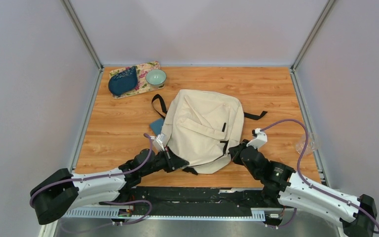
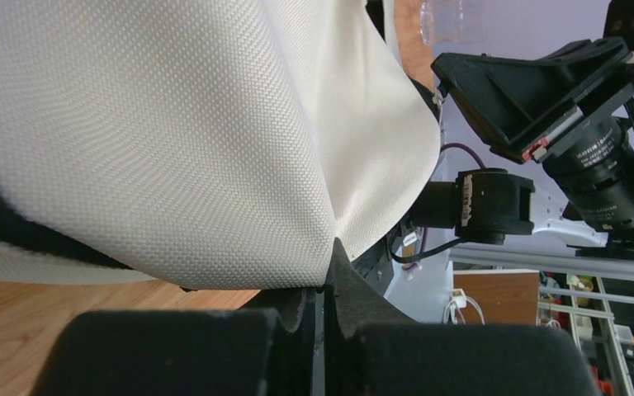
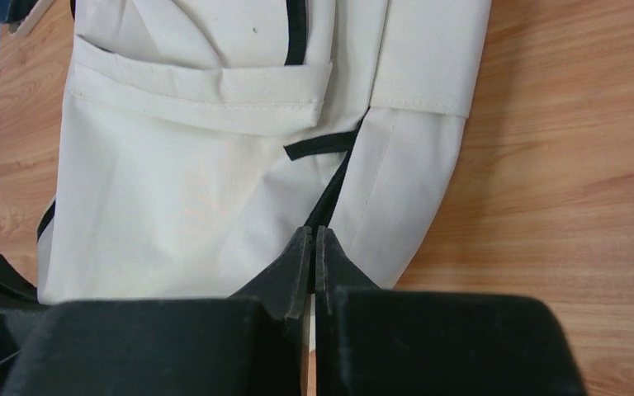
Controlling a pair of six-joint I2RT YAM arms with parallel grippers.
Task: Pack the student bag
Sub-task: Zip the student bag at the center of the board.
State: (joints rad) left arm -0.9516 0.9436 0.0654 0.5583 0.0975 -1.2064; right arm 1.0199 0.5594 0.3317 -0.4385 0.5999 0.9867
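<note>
The student bag (image 1: 202, 123), cream fabric with black straps, lies flat in the middle of the wooden table. My left gripper (image 1: 180, 163) is at its near-left corner. In the left wrist view the jaws (image 2: 328, 264) are shut, with a fold of the bag's cream fabric (image 2: 173, 124) pinched at their tips. My right gripper (image 1: 233, 150) is at the bag's near-right edge. In the right wrist view it (image 3: 314, 235) is shut on a black zipper pull (image 3: 330, 198) that runs down the bag (image 3: 198, 181) into the fingertips.
A floral mat (image 1: 145, 88) at the back left carries a dark blue pouch (image 1: 123, 81) and a pale green bowl (image 1: 156, 77). A flat blue item (image 1: 156, 126) peeks from under the bag's left side. A clear plastic cup (image 1: 308, 144) lies at the right edge.
</note>
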